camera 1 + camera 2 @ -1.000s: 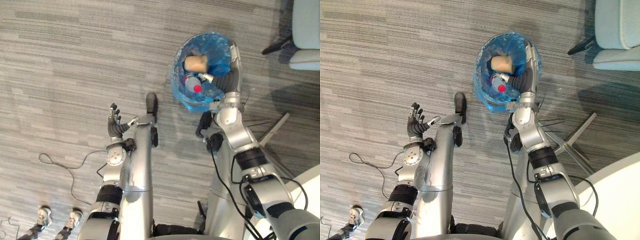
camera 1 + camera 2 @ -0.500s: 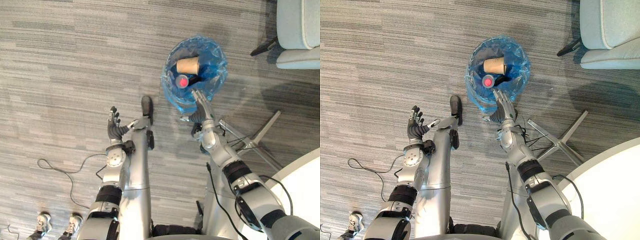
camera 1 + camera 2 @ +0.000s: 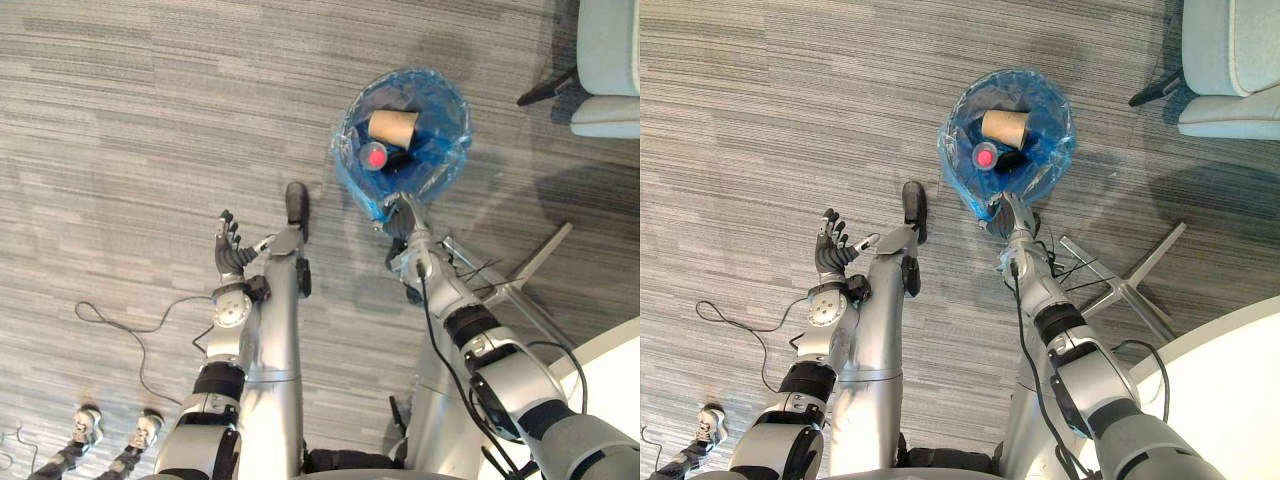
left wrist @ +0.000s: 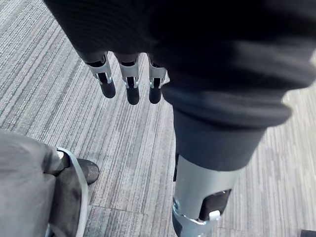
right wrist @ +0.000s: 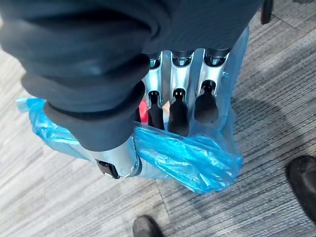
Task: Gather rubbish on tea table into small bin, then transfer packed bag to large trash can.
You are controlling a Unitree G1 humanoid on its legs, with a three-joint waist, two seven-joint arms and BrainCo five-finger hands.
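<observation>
1. The small bin stands on the grey floor, lined with a blue bag.
2. Inside the bag lie a paper cup and a bottle with a red cap, touching each other.
3. The right hand is at the bin's near rim. Its fingers are straight and side by side, with the tips over the bag's edge, and the thumb is apart from them outside the bag.
4. The left hand hangs above the floor, well apart from the bin, with its fingers straight and holding nothing.
5. A white worktop edge shows behind the right arm.

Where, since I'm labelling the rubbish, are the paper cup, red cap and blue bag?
paper cup (image 3: 393, 124): left eye view, side.
red cap (image 3: 375, 156): left eye view, top.
blue bag (image 3: 452, 150): left eye view, wall.
</observation>
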